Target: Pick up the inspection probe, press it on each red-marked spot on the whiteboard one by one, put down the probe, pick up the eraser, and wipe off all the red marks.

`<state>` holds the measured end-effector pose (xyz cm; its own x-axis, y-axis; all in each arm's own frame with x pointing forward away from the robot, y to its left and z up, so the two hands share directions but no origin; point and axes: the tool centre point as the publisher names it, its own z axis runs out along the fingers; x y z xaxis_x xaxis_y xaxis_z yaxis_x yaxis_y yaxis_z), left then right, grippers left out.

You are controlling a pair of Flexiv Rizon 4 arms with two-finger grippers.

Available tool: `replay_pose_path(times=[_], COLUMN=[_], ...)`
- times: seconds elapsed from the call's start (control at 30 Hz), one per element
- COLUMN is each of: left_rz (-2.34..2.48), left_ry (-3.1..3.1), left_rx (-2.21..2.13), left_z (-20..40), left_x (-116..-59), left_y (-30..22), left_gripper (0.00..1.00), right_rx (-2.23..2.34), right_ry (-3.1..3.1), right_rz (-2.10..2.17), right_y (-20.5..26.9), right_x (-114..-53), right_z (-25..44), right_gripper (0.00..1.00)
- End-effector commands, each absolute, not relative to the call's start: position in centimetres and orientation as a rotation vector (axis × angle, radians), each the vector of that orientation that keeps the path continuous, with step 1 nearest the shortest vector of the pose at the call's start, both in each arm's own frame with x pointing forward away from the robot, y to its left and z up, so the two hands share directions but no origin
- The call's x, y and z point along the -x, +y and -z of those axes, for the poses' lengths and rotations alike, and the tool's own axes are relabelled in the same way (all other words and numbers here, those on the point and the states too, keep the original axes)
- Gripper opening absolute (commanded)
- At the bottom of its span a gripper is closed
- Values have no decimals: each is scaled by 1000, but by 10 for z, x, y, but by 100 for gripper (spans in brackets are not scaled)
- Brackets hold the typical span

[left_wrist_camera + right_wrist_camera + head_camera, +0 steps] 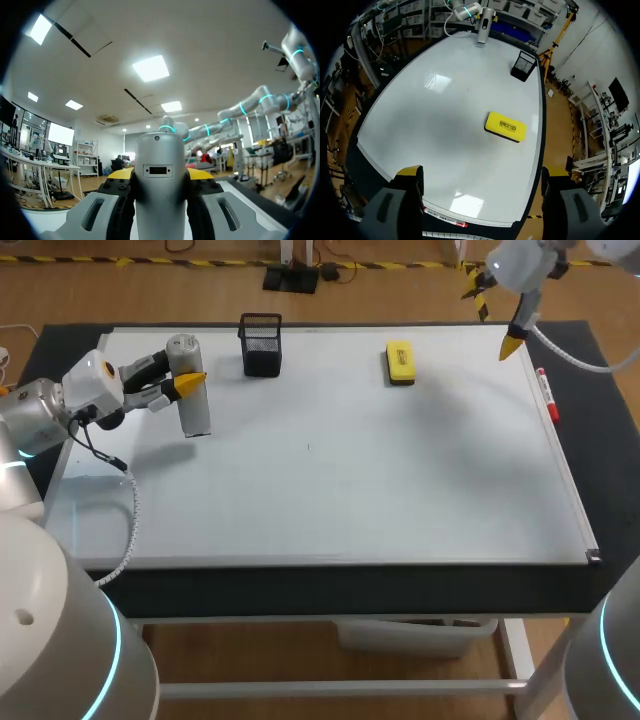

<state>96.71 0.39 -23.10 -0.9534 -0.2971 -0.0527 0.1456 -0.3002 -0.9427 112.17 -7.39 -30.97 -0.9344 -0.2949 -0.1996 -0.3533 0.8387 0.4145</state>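
**Probe pinched on the left, right fingers wide**

The left gripper (pixel 185 385) pinches the one grey probe (pixel 190 390) upright at the whiteboard's (pixel 350 490) left rear, and its wrist view shows that grip. The right wrist view shows the right gripper (pixel 482 172) with its fingers spread wide, above one yellow eraser (pixel 505 127), one black mesh holder (pixel 523 66) and one marker (pixel 445 217).

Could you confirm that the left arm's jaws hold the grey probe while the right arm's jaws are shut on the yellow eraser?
Not quite: the right arm's jaws stand open and empty, and the yellow eraser lies free on the whiteboard, as the right wrist view shows. The left arm's jaws do hold the grey probe.
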Motion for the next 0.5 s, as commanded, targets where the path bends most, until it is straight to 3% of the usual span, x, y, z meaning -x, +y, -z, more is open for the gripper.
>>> replay_pose_path(times=[0.03,0.5], left_rz=[2324,2324], left_ry=[1661,1661], left_rx=[189,189], left_z=[231,231], left_x=[-967,-967], left_y=[3,3], left_gripper=[0,0], right_rx=[445,411], right_ry=[2753,2723], right_rz=[-708,-744], right_y=[-83,-88], right_x=[-1108,-1109], right_z=[303,294], right_gripper=[100,100])
